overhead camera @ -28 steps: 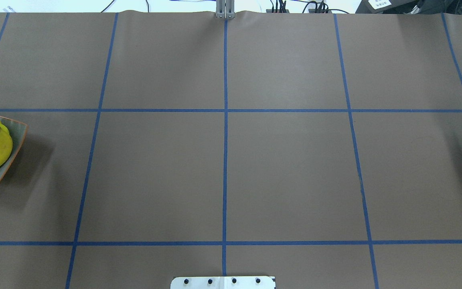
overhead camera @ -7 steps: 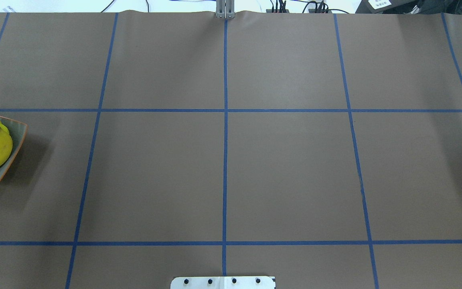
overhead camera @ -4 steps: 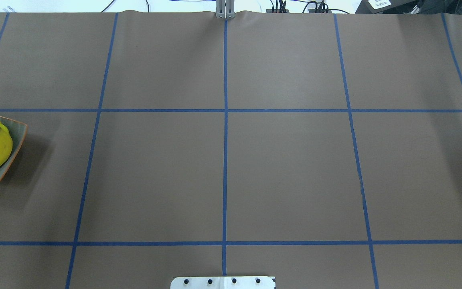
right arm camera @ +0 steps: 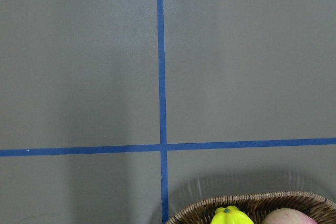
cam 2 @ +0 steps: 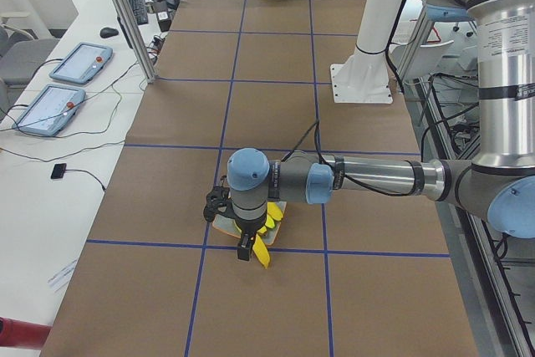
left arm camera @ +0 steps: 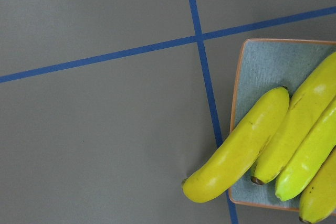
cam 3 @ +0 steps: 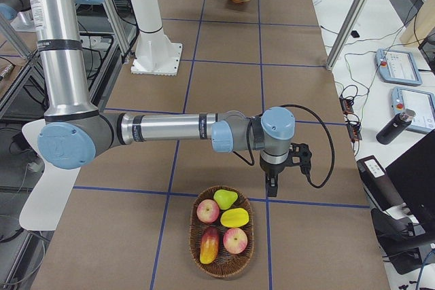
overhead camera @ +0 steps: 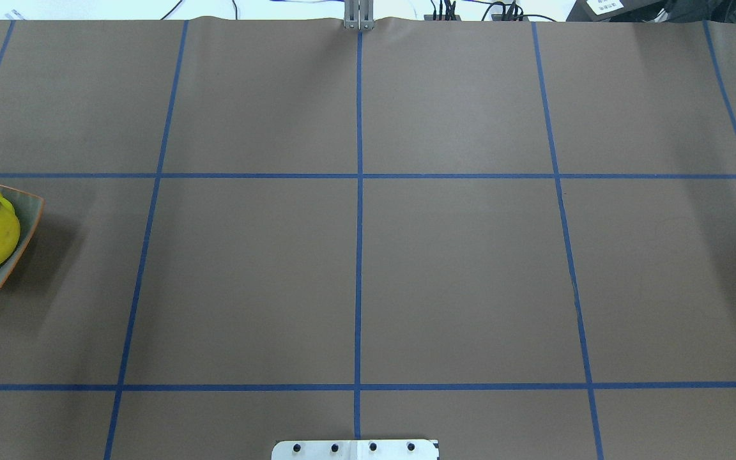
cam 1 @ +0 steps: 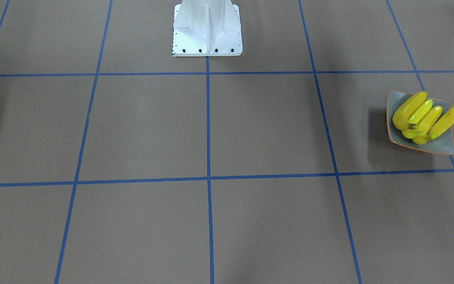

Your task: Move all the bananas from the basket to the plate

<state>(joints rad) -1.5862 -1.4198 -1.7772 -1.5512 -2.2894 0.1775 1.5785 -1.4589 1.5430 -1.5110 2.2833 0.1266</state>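
- We start at the worktop's (overhead camera: pixel 457 275) end on the robot's left. The left gripper (cam 2: pixel 244 253) is nearest us, pointing straight down over the plate's near edge. Its fingers are a small dark shape from here, so we cannot tell whether they are apart or together.
- Right beneath it are the four bananas (cam 1: pixel 424 116), lying side by side on the plate (cam 1: pixel 445 145) with their stems bunched at one end.
- The outermost banana (left arm camera: pixel 236 156) overshoots, and its tip hangs past the orange rim, over the worktop.
- We take the overhead view as our clock face, with the robot's base at 6. There the plate sits far out at 9 o'clock, cut by the picture's edge.
- Moving across the middle, we see brown worktop crossed by blue tape lines (overhead camera: pixel 358 255). The white pedestal (cam 1: pixel 207 27) stands at 6 o'clock.
- Farther on, beyond the 3 o'clock edge of that view, the wicker basket (cam 3: pixel 193 230) sits at the opposite end. It holds red and yellow fruit (cam 3: pixel 235 240).
- The right gripper (cam 3: pixel 272 188) hangs there pointing down, just beside the basket's rim, at about 1 o'clock of the basket in the right-side view. Only that side camera catches it, so we cannot tell how its fingers stand.
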